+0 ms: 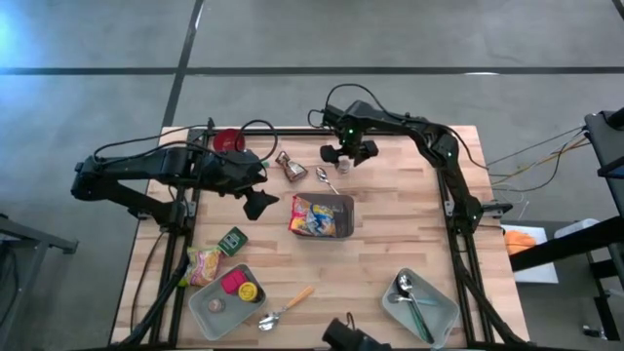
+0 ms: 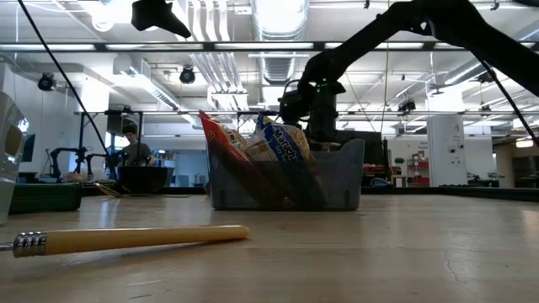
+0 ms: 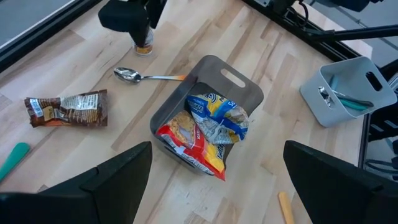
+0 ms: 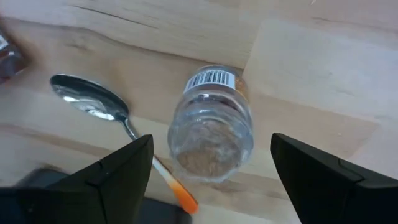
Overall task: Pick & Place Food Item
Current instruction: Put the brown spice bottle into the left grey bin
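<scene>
A small clear jar (image 4: 211, 134) with brown contents and a barcode label stands on end on the table near its far edge (image 1: 343, 167). My right gripper (image 4: 211, 177) points down over it, open; its fingers stand on either side of the jar with a gap on each side. A grey bin (image 1: 343, 200) at mid-table holds colourful snack packets (image 3: 208, 127). My left gripper (image 1: 259, 201) hovers open above the table left of the bin, holding nothing.
A metal spoon (image 4: 93, 102) with an orange handle lies beside the jar, with a brown snack packet (image 1: 291, 168) left of it. A red bowl (image 1: 228, 140) sits far left. Grey trays sit near left (image 1: 200, 310) and near right (image 1: 444, 312); a wooden-handled spoon (image 1: 288, 305) lies between them.
</scene>
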